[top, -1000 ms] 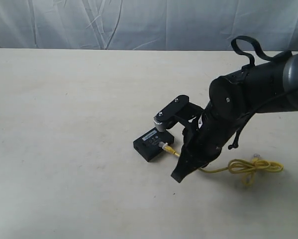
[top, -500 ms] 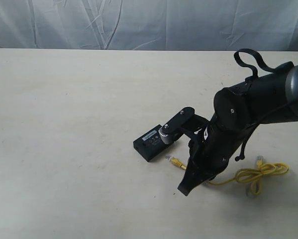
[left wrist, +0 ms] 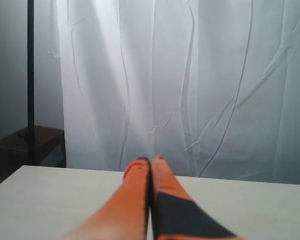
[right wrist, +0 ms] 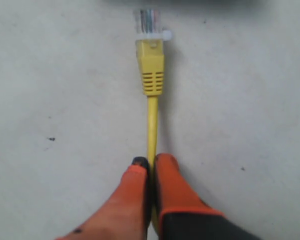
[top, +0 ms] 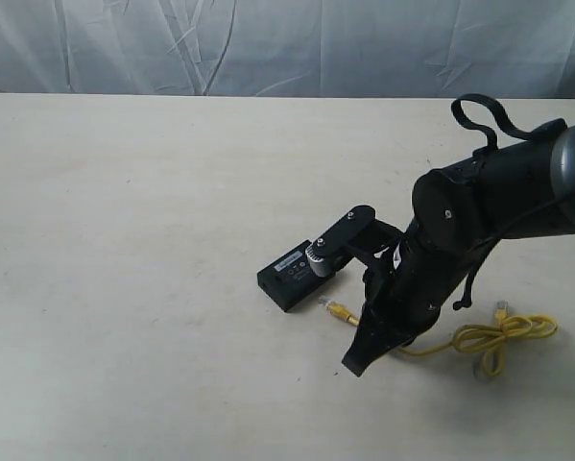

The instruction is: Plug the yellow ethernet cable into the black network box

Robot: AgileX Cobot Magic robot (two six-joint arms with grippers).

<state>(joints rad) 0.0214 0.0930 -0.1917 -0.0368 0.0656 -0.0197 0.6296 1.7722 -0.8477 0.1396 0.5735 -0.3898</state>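
The black network box (top: pixel 288 278) lies flat on the table with its white label facing up. The yellow ethernet cable (top: pixel 479 336) trails right to a knotted loop. Its near plug (top: pixel 335 309) lies on the table just short of the box, apart from it. My right gripper (right wrist: pixel 151 162) is shut on the cable a little behind the clear-tipped plug (right wrist: pixel 150 35). In the exterior view the right arm (top: pixel 441 259) hides those fingers. My left gripper (left wrist: pixel 151 160) is shut with nothing in it, and it does not show in the exterior view.
The pale table (top: pixel 133 240) stretches to the left and behind the box. A white wrinkled curtain (top: pixel 287 43) hangs along the far edge. In the left wrist view a dark post (left wrist: pixel 30 80) stands by the curtain.
Two seconds ago the plug sat at the box's port. My right gripper has since drawn it back to the right and nearer, and the knotted loop slid right. The box has stayed put.
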